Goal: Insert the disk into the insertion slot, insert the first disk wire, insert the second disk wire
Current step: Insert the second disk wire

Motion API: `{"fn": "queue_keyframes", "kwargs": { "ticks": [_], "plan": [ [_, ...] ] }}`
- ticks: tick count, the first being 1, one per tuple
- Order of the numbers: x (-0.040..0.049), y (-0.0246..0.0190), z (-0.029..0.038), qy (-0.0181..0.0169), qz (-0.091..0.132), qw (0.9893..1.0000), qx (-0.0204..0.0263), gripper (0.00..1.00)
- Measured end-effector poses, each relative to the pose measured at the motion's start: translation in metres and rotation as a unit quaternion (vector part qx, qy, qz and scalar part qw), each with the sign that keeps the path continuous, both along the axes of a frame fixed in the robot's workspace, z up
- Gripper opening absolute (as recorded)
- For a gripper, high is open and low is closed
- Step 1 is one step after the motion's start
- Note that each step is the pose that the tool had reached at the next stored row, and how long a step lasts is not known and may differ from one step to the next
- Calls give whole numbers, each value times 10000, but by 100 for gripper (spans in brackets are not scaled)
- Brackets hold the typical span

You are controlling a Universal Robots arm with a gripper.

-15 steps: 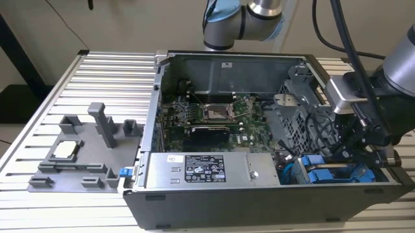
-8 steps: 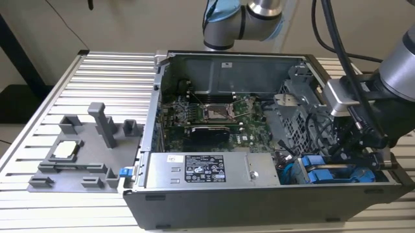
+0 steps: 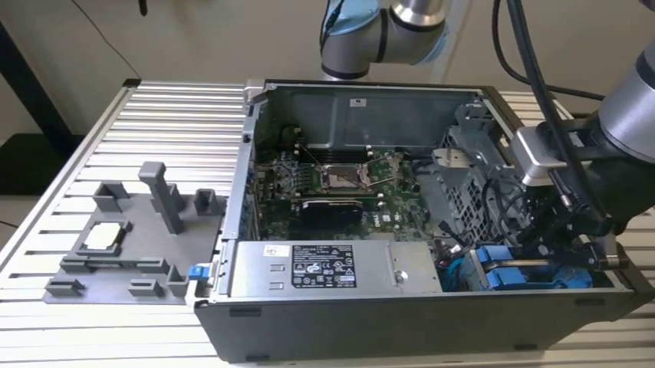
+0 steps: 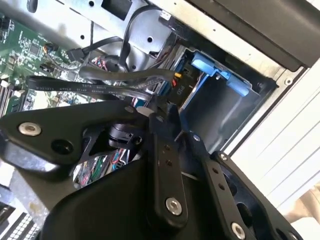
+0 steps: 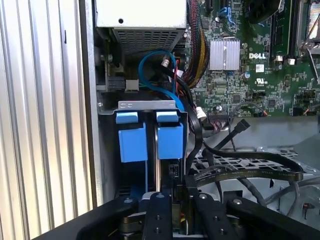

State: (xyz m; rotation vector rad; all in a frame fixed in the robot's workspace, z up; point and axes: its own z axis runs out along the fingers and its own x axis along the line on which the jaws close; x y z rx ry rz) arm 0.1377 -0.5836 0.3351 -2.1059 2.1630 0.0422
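Disk (image 5: 170,141) sits in its blue carrier frame inside the insertion slot (image 5: 147,105), side by side with a second blue-framed drive (image 5: 132,142), both seated in the grey sheet-metal bay at the corner of the open computer case (image 3: 409,337). In the exterior view the two blue carriers show at the case's lower corner toward the exterior view's right, next to the labelled power supply (image 3: 322,268). The gripper (image 5: 180,200) hangs directly over the drive end of the slot, its black fingers (image 5: 159,215) drawn close together around a dark wire connector (image 4: 150,107) at their tips, pinching it, just at the edge of the disk's frame. Flat black cables (image 5: 250,172) run from the fingertips across the perforated grey cage (image 5: 235,162) toward the green motherboard (image 5: 260,75). A blue cable (image 5: 150,65) loops above the bay near a bundle of coloured power leads (image 5: 192,65). In the exterior view the arm (image 3: 603,161) reaches into the case from the exterior view's right. The case rests on a slatted metal desk (image 3: 174,107), where a grey fixture with upright posts (image 3: 133,230) stands right beside it, on the exterior view's left.
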Motion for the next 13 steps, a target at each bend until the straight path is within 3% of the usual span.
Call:
{"fn": "queue_keyframes", "kwargs": {
  "ticks": [6,10,13],
  "plan": [
    [0,-3,162,15,0,10000,-2,24],
    [0,-3,343,18,0,10000,1,24],
    [0,-3,366,18,0,10000,13,24]
  ]
}}
